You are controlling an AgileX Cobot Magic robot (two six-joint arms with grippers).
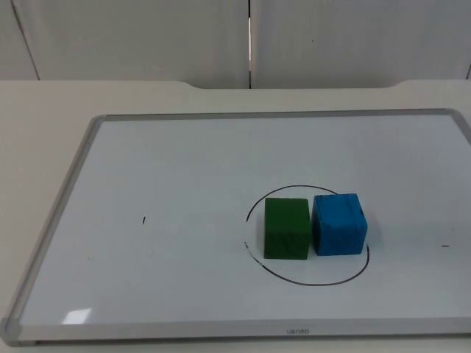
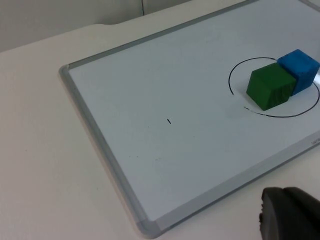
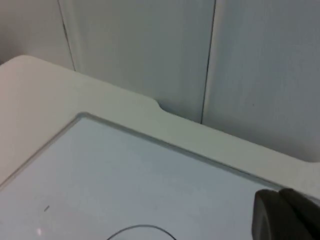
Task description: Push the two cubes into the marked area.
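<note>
A green cube [image 1: 286, 229] and a blue cube [image 1: 339, 223] stand side by side, touching, inside a black circle [image 1: 309, 282] drawn on the whiteboard [image 1: 184, 162]. The blue cube's right side reaches the circle's line. In the left wrist view, the green cube [image 2: 270, 89] and blue cube [image 2: 300, 67] sit in the circle [image 2: 232, 80], far from my left gripper [image 2: 292, 215], which hangs beyond the board's near edge. My right gripper [image 3: 285, 215] is held high, pointing toward the board's far side, with an arc of the circle [image 3: 142, 227] below it.
The whiteboard has a grey metal frame [image 1: 59, 220] and lies flat on the white table [image 1: 44, 110]. A short pen mark [image 1: 144, 220] is on its left half and another [image 1: 444, 245] near its right edge. A grey partition wall [image 1: 147, 37] stands behind.
</note>
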